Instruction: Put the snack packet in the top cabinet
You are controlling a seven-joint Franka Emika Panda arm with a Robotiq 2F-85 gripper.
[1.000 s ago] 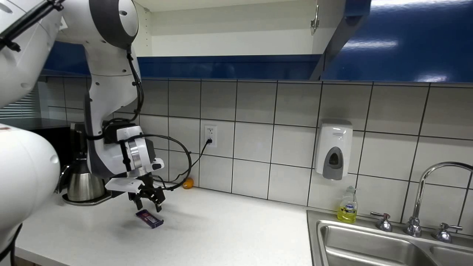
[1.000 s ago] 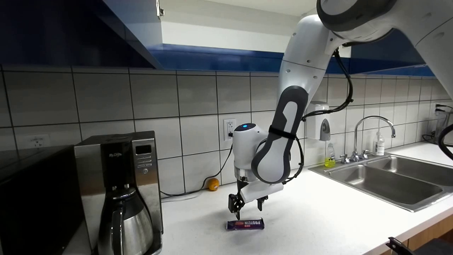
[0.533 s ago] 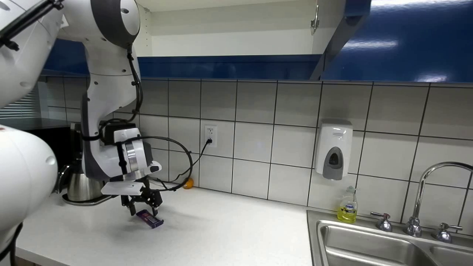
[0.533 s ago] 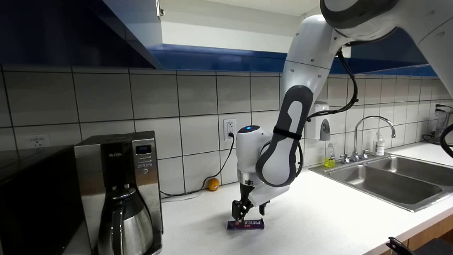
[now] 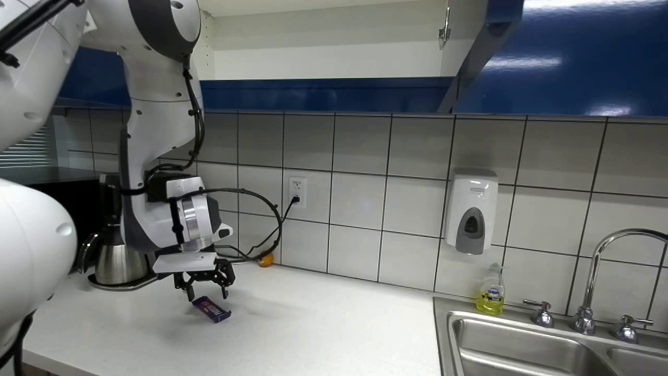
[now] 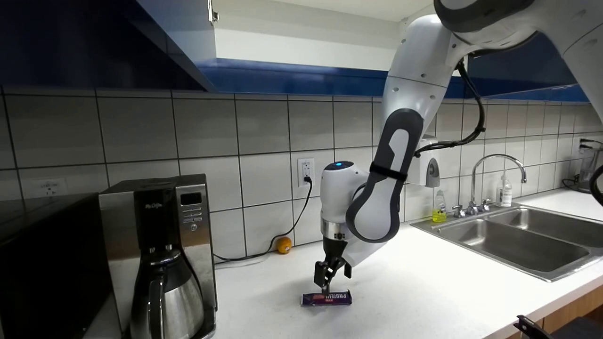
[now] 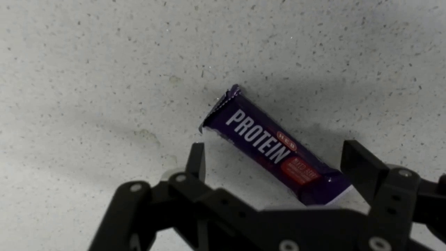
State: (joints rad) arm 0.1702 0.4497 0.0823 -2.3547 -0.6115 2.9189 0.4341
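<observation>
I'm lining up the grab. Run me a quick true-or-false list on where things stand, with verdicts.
1. The snack packet lies flat, lettering up. True.
2. The gripper is open. True.
3. The gripper hangs over the sink. False: it is over the counter, near the packet.
4. The top cabinet stands open. True.
5. The packet is in that cabinet. False: it is on the counter.
6. The packet reads COFFEE. False: it reads PROTEIN.

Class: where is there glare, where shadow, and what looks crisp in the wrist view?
In an exterior view, glare streaks the blue cabinet front; in both exterior views, soft shadow falls on the countertop near the gripper; in the wrist view, the large lettering on the protein bar is crisp.
</observation>
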